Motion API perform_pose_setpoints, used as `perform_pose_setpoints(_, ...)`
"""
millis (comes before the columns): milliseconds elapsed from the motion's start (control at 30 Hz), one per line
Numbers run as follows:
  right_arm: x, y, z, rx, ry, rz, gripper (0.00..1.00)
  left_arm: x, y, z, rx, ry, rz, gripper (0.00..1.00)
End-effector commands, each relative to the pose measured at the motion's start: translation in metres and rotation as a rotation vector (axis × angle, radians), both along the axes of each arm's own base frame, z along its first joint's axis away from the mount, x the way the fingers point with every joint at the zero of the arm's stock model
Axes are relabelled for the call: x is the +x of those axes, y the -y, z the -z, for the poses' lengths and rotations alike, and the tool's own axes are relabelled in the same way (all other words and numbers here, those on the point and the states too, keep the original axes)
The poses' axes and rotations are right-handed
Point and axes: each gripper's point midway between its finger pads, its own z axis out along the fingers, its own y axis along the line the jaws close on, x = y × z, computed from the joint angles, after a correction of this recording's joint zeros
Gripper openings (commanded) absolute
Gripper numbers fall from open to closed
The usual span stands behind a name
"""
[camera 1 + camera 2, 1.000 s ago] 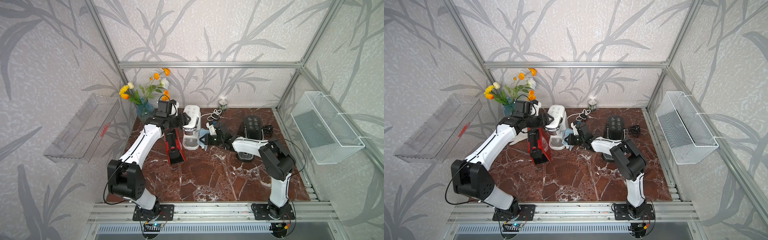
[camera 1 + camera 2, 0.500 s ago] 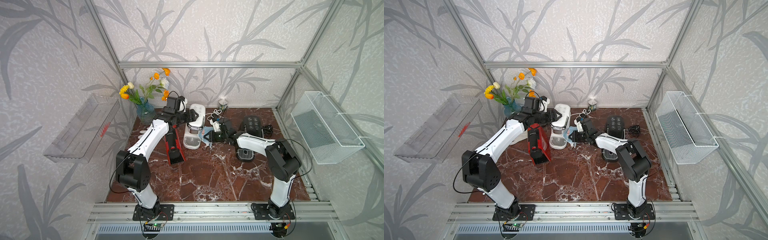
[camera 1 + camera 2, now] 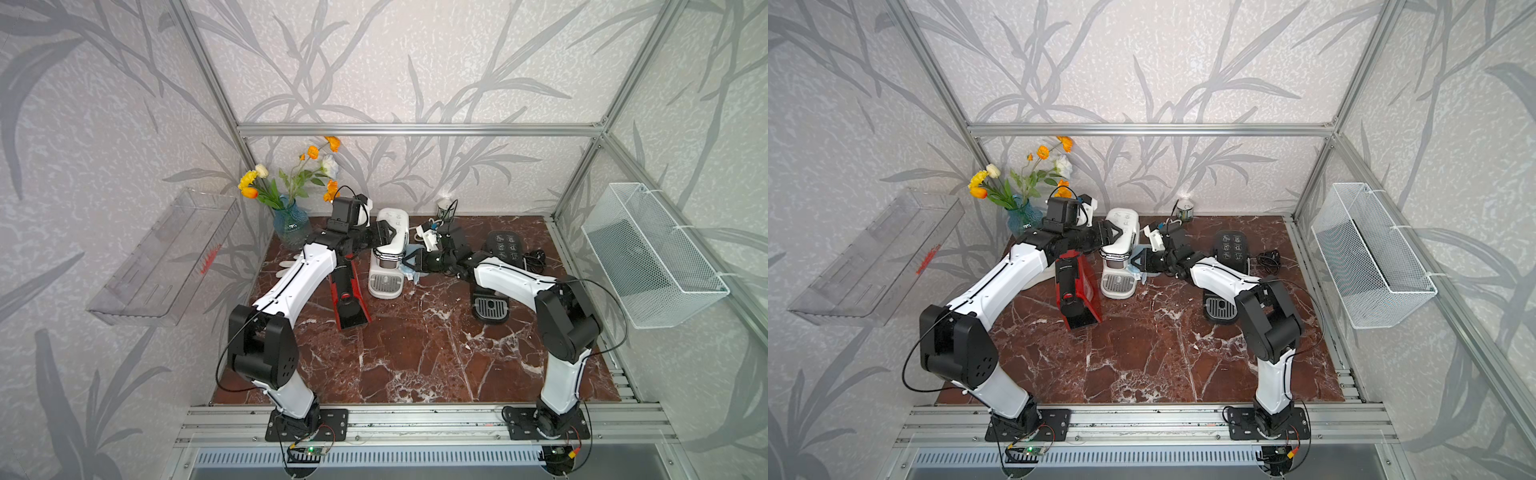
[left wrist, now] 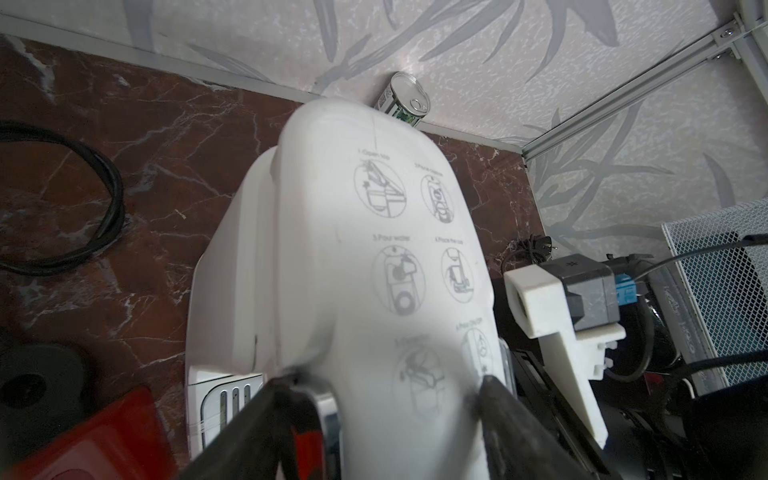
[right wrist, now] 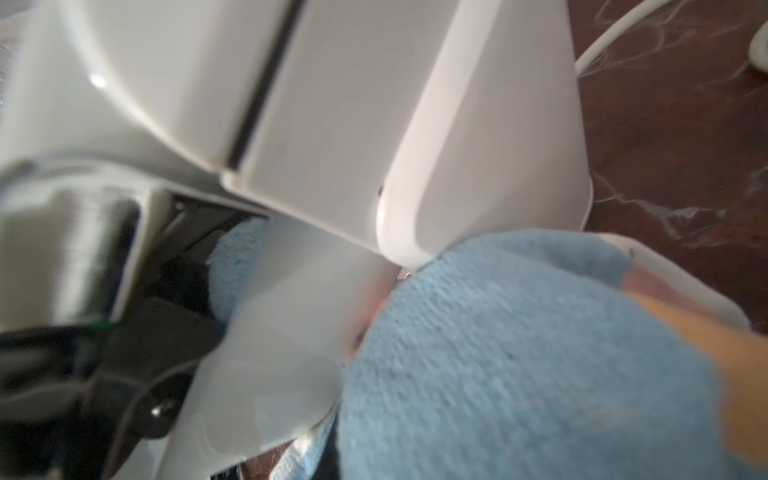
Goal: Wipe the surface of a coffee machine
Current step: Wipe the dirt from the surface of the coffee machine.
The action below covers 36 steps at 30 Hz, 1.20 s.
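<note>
A white coffee machine (image 3: 388, 249) (image 3: 1121, 245) stands at the back middle of the marble table. My left gripper (image 3: 387, 235) (image 3: 1111, 235) (image 4: 388, 386) reaches in from the left, with a jaw on either side of the machine's printed top (image 4: 365, 257). My right gripper (image 3: 412, 262) (image 3: 1138, 262) is shut on a light blue cloth (image 3: 409, 251) (image 5: 519, 353). It presses the cloth against the machine's right side wall (image 5: 332, 124). In the right wrist view the cloth hides the jaws.
A red coffee machine (image 3: 347, 291) stands just left of the white one and a black one (image 3: 498, 257) to the right under my right arm. At the back are a flower vase (image 3: 291, 220) and a can (image 3: 444, 208). A wire basket (image 3: 648, 253) hangs on the right wall.
My left arm has swung its elbow to the right while its gripper stays on the machine's top. The right gripper with the cloth has slid a little up and back along the machine's side.
</note>
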Motion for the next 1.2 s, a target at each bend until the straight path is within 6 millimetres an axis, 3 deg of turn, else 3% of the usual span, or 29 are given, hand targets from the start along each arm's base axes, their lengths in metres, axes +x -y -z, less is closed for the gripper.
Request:
perform_pose_setpoints(0, -0.021, -0.029, -0.012, 0.133, 0.022, -0.062, 0.02, -0.044, -0.006, 0.075, 0.100, -0.284, 0.022, 0.70)
perform_pose_setpoints(233, -0.036, -0.050, 0.017, 0.251, 0.005, -0.045, 0.01, -0.051, -0.008, 0.080, 0.097, -0.299, 0.018, 0.70)
perform_pose_setpoints(333, -0.031, -0.057, 0.005, 0.346, 0.056, -0.030, 0.01, -0.054, -0.009, 0.081, 0.097, -0.300, 0.015, 0.70)
perform_pose_setpoints(433, -0.024, -0.051, 0.000, 0.430, 0.102, 0.019, 0.00, -0.057, -0.011, 0.080, 0.097, -0.298, 0.011, 0.70)
perform_pose_setpoints(767, -0.016, -0.039, -0.017, 0.497, 0.261, 0.045, 0.00, -0.062, -0.008, 0.080, 0.072, -0.304, 0.019, 0.70)
perform_pose_setpoints(967, -0.015, -0.013, -0.035, 0.505, 0.335, 0.085, 0.00, -0.068, -0.009, 0.082, 0.072, -0.309, 0.021, 0.69)
perform_pose_setpoints(1167, -0.014, 0.005, -0.068, 0.497, 0.399, 0.100, 0.00, -0.072, -0.009, 0.085, 0.063, -0.317, 0.026, 0.68)
